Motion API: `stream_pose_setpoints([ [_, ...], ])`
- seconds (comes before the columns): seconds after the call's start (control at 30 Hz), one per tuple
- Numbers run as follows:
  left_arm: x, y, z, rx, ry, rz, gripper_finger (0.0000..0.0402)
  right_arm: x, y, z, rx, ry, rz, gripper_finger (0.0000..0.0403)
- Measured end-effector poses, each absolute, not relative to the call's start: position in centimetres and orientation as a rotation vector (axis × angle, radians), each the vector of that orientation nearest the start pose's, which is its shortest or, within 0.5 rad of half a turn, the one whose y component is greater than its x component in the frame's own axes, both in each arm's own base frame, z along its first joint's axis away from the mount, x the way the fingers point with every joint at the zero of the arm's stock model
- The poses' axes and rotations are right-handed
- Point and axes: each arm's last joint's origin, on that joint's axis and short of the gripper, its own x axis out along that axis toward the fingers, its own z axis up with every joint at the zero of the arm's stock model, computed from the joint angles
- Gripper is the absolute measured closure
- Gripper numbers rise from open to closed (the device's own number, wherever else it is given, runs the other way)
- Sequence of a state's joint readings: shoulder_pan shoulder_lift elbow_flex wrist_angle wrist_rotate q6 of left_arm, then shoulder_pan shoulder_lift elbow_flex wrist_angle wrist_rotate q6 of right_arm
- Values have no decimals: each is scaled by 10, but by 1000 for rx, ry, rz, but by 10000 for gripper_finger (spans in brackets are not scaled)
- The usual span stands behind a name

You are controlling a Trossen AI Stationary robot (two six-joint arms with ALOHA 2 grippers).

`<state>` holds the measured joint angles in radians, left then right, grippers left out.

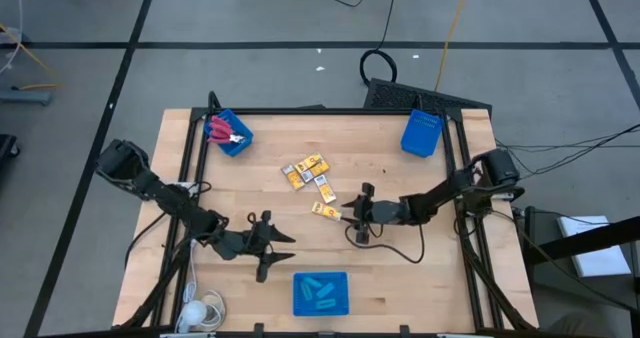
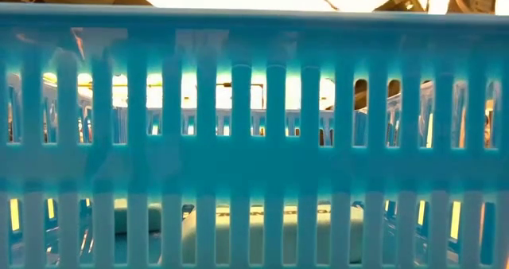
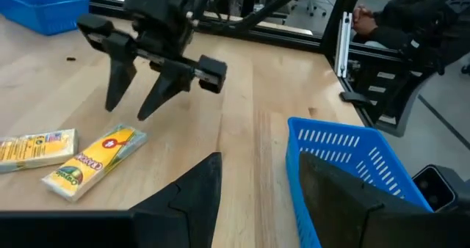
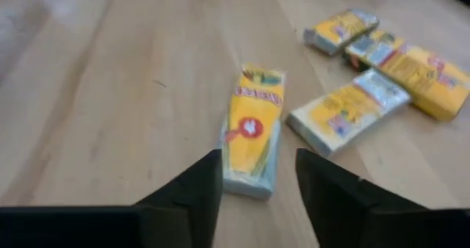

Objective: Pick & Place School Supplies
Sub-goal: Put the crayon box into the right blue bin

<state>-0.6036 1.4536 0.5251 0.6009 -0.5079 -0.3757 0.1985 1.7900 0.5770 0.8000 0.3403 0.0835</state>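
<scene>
Nearest to us, filling the low view, is the slatted wall of a blue bin, with pale blue oblong pieces lying inside it behind the slats. From above we see this bin at the near edge of the table, holding those blue pieces. The left gripper hangs just left of it, raised well above the wood; its fingers stand apart with nothing between them, one on either side of the bin's rim in its own wrist view. The right gripper sits at mid-table, its jaws parted and empty, pointing at a single yellow pack that lies flat on the wood just ahead of the fingertips (we cannot tell whether they touch it). In the right wrist view that pack lies lengthwise before the gap between the fingers, and the other packs lie in a loose cluster beyond it. From above, the cluster sits near the table's centre, a little apart from the lone pack. A second bin at the far left corner holds the red-handled scissors, and a third bin stands at the far right. A person's hands show beyond the table in the left wrist view.
</scene>
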Motion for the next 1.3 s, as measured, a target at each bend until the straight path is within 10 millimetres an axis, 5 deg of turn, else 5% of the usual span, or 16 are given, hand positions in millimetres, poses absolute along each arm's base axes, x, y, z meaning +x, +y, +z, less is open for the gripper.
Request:
stream_pose_setpoints([
  [0.27, 233, -141, 176, -206, 290, -33, 217, 317, 50, 95, -1, 433, -126, 148],
  [0.47, 233, -141, 175, -212, 292, -33, 217, 330, 43, 94, 54, 447, -163, 134],
  [1.1, 233, -141, 175, -219, 298, -29, 217, 328, 39, 91, 24, 494, -175, 243],
  [1.3, 233, -141, 175, -219, 298, -29, 217, 326, 40, 100, 9, 482, -164, 244],
])
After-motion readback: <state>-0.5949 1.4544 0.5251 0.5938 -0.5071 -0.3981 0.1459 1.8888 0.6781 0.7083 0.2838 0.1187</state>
